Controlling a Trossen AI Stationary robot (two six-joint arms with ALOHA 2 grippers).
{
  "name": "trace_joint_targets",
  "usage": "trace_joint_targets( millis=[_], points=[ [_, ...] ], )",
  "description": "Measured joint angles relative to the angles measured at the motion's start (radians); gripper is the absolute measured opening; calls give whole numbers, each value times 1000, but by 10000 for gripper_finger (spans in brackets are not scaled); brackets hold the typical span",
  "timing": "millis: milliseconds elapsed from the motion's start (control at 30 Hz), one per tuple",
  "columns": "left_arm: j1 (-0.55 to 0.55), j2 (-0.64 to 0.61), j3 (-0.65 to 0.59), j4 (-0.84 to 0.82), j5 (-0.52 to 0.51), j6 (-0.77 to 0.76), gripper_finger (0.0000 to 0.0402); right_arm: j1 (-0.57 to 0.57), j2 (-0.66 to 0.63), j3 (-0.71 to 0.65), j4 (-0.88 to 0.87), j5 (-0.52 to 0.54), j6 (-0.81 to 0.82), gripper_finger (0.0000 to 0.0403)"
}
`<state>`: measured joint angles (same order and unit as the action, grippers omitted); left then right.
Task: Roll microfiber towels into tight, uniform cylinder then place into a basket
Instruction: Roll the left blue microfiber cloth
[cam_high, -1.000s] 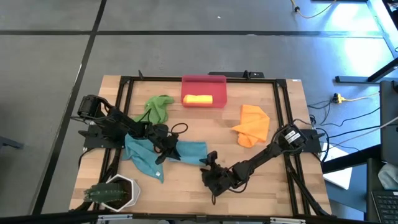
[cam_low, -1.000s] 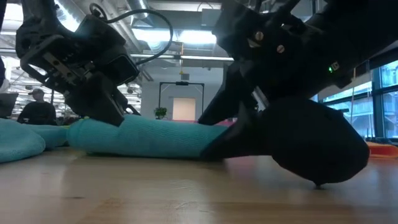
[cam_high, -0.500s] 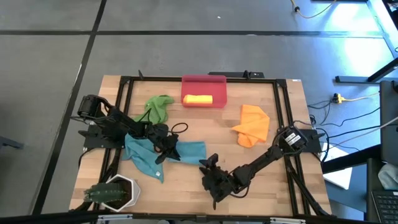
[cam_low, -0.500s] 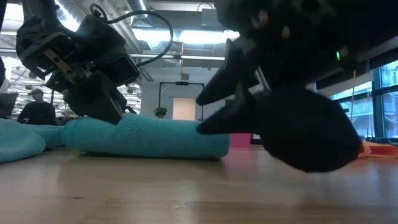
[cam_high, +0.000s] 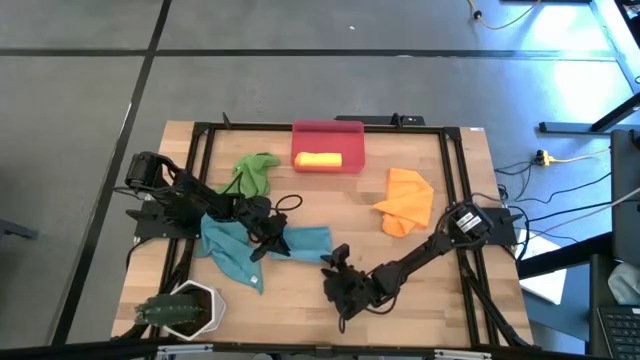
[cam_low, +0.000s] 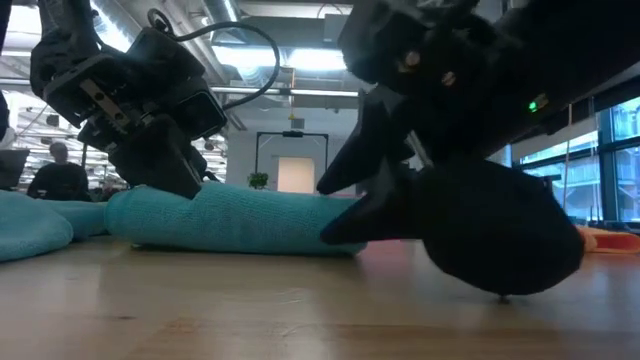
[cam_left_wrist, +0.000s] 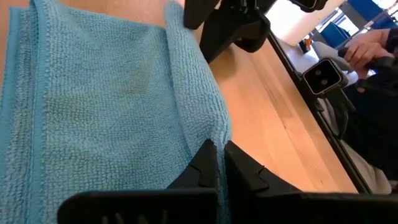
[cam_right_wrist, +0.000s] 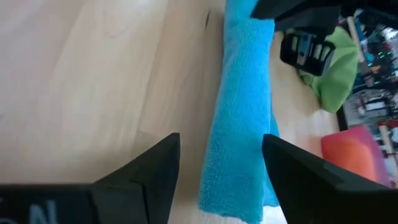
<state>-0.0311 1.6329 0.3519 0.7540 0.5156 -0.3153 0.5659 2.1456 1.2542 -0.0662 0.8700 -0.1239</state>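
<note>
Right wrist view: nubby teal roll (cam_right_wrist: 241, 118)

Left arm stretched low from the table's left edge, left gripper (cam_high: 262, 238) fingers pressed together; right arm reaching in from the right edge, right gripper (cam_high: 335, 262) fingers partly open

seen from straight overhead, my whole table (cam_high: 300, 290) and both my arms are in the frame. a second camera sits at tabletop level, looking across the wood into the room, close behind my right gripper (cam_low: 345, 205). each wrist camera looks past its own fingers at the teal towel (cam_right_wrist: 239, 118), which all four views share.
</note>
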Motion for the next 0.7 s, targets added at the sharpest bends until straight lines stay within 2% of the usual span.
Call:
trace_joint_targets(
  millis=[167, 300, 467, 700],
  points=[
    [0, 0, 1, 5, 11, 0, 0, -31, 12, 5, -22, -40, 65, 228],
    [0, 0, 1, 4, 15, 0, 0, -42, 13, 5, -24, -45, 70, 205],
    [0, 0, 1, -2, 29, 1, 0, -48, 14, 4, -36, -28, 68, 140],
    [-2, 0, 1, -12, 59, 7, 0, -63, 16, 12, -69, -45, 81, 28]
  ],
)
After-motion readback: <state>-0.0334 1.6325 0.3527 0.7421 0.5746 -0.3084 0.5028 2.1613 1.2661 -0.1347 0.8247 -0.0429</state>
